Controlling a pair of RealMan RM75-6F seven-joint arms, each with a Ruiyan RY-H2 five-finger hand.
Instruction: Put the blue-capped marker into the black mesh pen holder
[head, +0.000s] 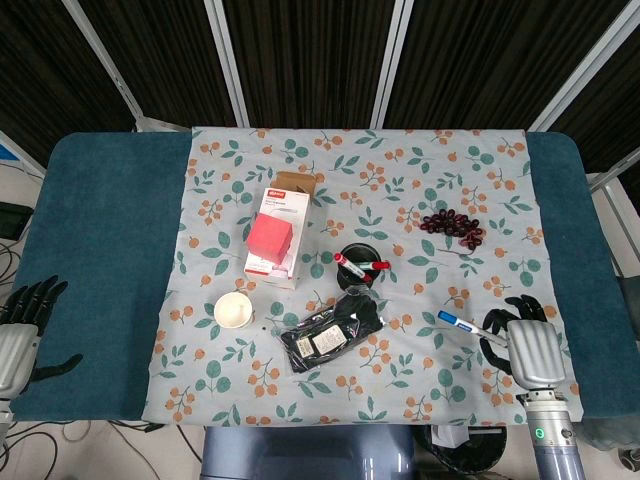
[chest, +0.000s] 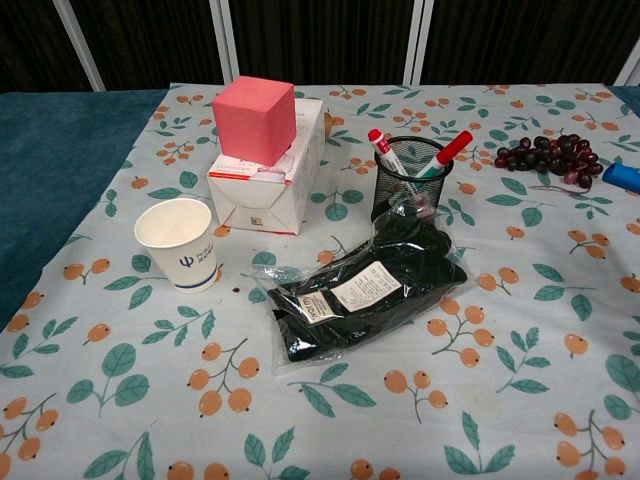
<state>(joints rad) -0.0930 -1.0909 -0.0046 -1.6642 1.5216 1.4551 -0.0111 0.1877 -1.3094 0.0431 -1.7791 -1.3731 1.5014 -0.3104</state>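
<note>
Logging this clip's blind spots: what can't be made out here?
- Right robot hand on the marker: head view, its back hides any grip.
- Marker: chest view, cut off by the right edge, only the cap shows.
- Bag label: too small to read.
- Left robot hand: head view, cut off at the edge.

place: robot test lab / staged data-collection setup, not a home
backdrop: black ribbed panels (head: 320, 60) w/ white metal struts (head: 230, 60) across top of frame
table: teal-padded top (head: 100, 270), floral cloth (chest: 500, 400) spread over centre
props: unrelated items laid out apart, e.g. paper cup (chest: 180, 243), pink cube (chest: 254, 120) on white carton (chest: 270, 180), grapes (chest: 548, 156)
edges: cables (head: 40, 435) on floor at lower left, robot base (head: 310, 452) at bottom centre
</note>
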